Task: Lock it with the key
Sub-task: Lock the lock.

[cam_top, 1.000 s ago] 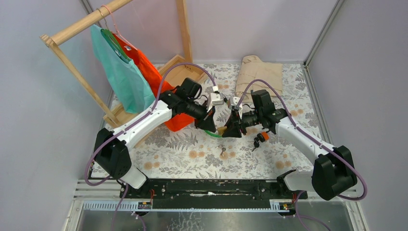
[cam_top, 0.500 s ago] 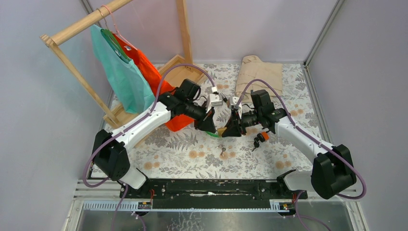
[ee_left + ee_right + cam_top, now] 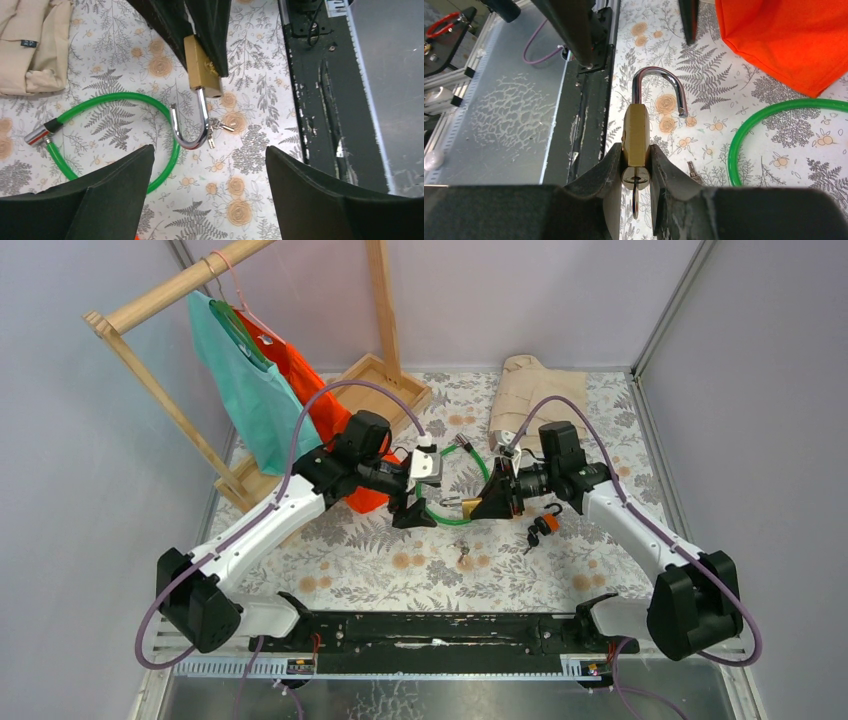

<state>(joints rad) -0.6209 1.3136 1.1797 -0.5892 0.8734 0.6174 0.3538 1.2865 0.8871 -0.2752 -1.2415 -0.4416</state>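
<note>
so right claw clamps the brass padlock, open shackle pointing at the wide-open, empty left claw, key in its base.

A wooden clothes rack stands at the far left of the table, which is covered by a floral cloth. A teal garment and an orange garment hang from the rack on green and pink hangers. To the rack's right a green cable lock lies looped, with a folded beige garment farther right. A small black and orange lock lies nearer.
</note>
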